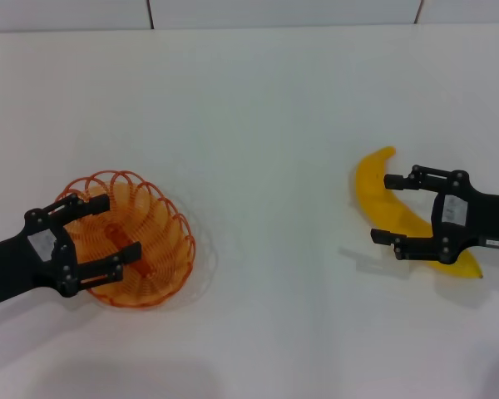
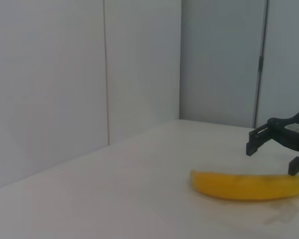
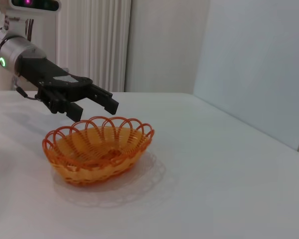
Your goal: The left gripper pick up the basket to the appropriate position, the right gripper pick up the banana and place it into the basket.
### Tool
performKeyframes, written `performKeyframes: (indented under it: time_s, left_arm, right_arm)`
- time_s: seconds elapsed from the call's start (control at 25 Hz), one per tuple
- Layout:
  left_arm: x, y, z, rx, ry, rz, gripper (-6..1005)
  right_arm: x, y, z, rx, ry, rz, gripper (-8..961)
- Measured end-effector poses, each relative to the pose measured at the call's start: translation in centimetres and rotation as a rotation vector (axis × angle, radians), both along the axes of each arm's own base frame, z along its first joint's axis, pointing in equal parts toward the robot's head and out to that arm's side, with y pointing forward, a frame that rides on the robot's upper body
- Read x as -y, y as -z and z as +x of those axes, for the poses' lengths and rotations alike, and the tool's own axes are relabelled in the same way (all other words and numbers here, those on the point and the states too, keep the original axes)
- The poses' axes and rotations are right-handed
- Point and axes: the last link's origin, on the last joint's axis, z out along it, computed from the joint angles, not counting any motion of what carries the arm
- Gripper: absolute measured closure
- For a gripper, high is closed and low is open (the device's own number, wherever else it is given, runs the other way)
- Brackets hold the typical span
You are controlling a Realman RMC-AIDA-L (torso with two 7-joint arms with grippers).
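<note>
Left tool (image 1: 108, 237): spread wide, poised over basket (image 1: 162, 241) on counter (image 1: 274, 125), above near rim. Right tool (image 1: 391, 209): spread wide, hovering above banana (image 1: 378, 187) lying flat; banana beneath fingers, basket well apart leftward.

White table (image 1: 274, 125); pale wall panels (image 2: 65, 74) behind.

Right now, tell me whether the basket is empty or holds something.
Empty. The basket shows only bare orange wire inside; the banana lies on the table.
</note>
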Motion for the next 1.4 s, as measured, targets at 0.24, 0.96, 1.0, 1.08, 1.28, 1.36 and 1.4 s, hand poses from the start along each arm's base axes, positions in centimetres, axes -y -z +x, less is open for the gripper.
performKeyframes:
  time_s: [0.24,0.96,1.0,1.08,1.28,1.36,1.4]
  left_arm:
    - [0.0,0.0,0.0,-0.001,0.000,-0.001,122]
    - [-5.6,-7.6,0.5,0.082,-0.341,0.040,121]
    - [-6.2,-8.0,0.9,0.048,-0.354,0.021,121]
    - [-7.5,-8.7,1.7,-0.031,-0.381,-0.019,122]
    - [-11.2,-8.4,4.8,-0.350,-0.351,-0.139,122]
    - [-11.6,-8.2,5.3,-0.396,-0.330,-0.148,121]
    - [-11.7,-8.1,5.5,-0.431,-0.309,-0.152,121]
  right_arm:
    - [0.0,0.0,0.0,0.000,0.000,-0.001,148]
    - [-0.1,0.1,0.0,0.006,0.004,0.001,148]
    - [-0.1,0.1,0.0,0.005,0.005,0.001,148]
    - [-0.2,0.1,0.0,0.005,0.004,0.001,148]
    - [-0.5,0.0,-0.5,-0.001,-0.010,-0.005,148]
    - [-0.8,0.1,-0.7,-0.003,-0.017,-0.007,148]
    - [-0.9,0.1,-0.8,-0.002,-0.022,-0.010,148]
